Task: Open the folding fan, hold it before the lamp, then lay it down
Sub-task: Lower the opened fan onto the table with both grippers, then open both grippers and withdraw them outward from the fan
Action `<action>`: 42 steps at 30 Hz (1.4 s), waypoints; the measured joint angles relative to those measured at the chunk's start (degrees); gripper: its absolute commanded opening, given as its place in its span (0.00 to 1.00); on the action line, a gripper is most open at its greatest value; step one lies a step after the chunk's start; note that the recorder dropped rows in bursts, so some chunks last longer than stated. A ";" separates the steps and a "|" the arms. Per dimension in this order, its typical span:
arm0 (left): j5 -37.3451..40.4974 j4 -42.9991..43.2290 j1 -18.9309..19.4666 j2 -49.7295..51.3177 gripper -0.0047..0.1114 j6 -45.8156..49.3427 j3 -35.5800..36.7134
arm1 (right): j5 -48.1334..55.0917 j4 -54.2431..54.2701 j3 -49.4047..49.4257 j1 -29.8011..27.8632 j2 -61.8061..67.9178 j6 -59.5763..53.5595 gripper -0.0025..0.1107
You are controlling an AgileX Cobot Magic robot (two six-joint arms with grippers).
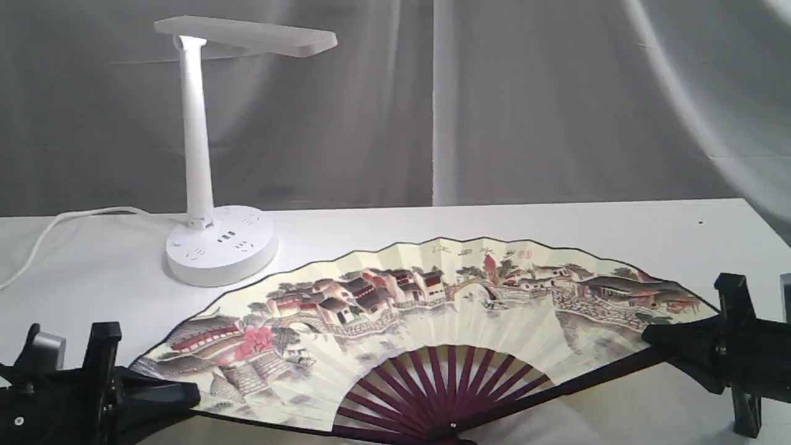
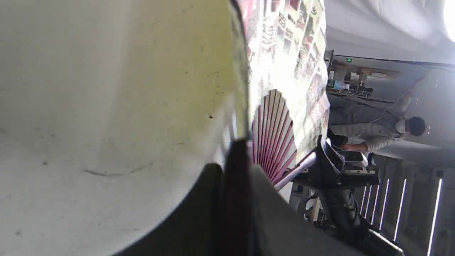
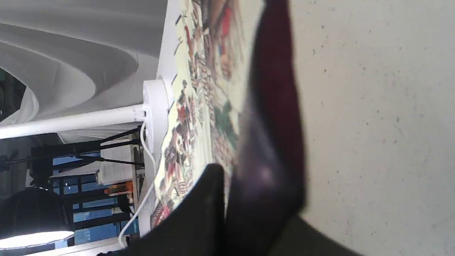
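Note:
The folding fan [image 1: 432,321] is spread fully open, low over the white table [image 1: 494,222], its painted cream leaf facing up and its maroon ribs meeting near the front edge. My left gripper [image 1: 176,395] is shut on the fan's left outer rib [image 2: 236,185]. My right gripper [image 1: 661,340] is shut on the right outer rib [image 3: 273,117]. The white lamp [image 1: 198,154] stands at the back left, behind the fan's left half, its bar head [image 1: 247,36] lit. In the left wrist view the fan's painted face and ribs show at a slant, with my right gripper [image 2: 321,160] beyond.
The lamp's round base with sockets [image 1: 220,244] sits close to the fan's upper left edge, and its white cord [image 1: 62,225] trails off to the left. A grey curtain [image 1: 556,99] hangs behind the table.

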 measured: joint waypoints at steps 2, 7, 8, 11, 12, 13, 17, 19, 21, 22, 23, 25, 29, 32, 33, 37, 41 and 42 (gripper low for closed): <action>0.00 -0.42 0.00 1.90 0.04 0.00 0.00 | 0.00 0.00 0.00 0.00 0.00 -0.39 0.02; 1.63 -1.19 0.12 3.28 0.04 2.53 0.00 | -0.10 0.27 0.00 0.00 0.00 -0.48 0.02; 1.79 -1.28 0.20 3.28 0.04 2.75 0.00 | -0.10 0.27 0.00 0.00 0.00 -0.48 0.02; 1.94 -1.39 0.20 3.40 0.06 3.20 0.00 | -0.10 0.27 0.00 0.00 0.00 -0.48 0.02; 1.94 -1.39 0.20 3.40 0.07 3.43 0.00 | -0.10 0.27 0.00 0.00 0.00 -0.48 0.02; 1.94 -1.39 0.20 3.40 0.09 3.85 0.00 | -0.10 0.27 0.00 0.00 0.00 -0.48 0.02; 0.98 -1.39 0.20 3.40 0.27 6.39 -0.13 | -0.10 0.27 0.00 -0.12 0.00 -0.48 0.07; -1.00 -2.62 0.54 3.16 0.37 6.61 -0.37 | -0.76 0.35 -0.13 -0.61 0.00 -0.62 0.15; -2.30 -3.66 0.90 3.04 0.48 7.11 -0.59 | -2.15 0.23 -0.46 -0.89 -0.13 -1.74 0.24; -2.58 -3.93 0.98 3.04 0.52 7.12 -0.60 | -2.65 0.07 -0.58 -0.99 -0.33 -2.28 0.29; -2.74 -4.18 1.02 3.04 0.55 7.27 -0.60 | -2.97 -0.17 -0.58 -0.99 -0.36 -2.56 0.33; -2.77 -4.28 1.11 2.94 0.58 7.49 -0.60 | -3.09 -1.06 -0.58 -0.99 -0.47 -3.32 0.45; -3.09 -4.21 1.11 2.72 0.58 9.44 -0.60 | -3.17 -2.84 -0.79 -0.99 -0.47 -3.71 0.68; -4.55 -4.21 1.11 1.77 0.58 10.77 -0.60 | -3.17 -4.73 -1.17 -0.99 -0.59 -4.51 0.82; -5.35 -4.21 1.11 1.38 0.58 11.08 -0.60 | -3.17 -5.50 -1.33 -0.99 -0.59 -5.53 0.84; -9.02 -3.92 1.11 -0.45 0.58 13.10 -0.60 | -3.05 -6.11 -1.97 -0.99 -0.81 -12.99 0.86; -13.66 -3.08 1.35 -3.01 0.58 15.42 -0.39 | -8.45 -6.11 -2.30 -0.99 -2.75 -18.62 0.86; -14.38 -2.92 1.35 -4.06 0.58 15.99 -0.39 | -10.94 -6.11 -2.43 -0.99 -3.55 -19.64 0.86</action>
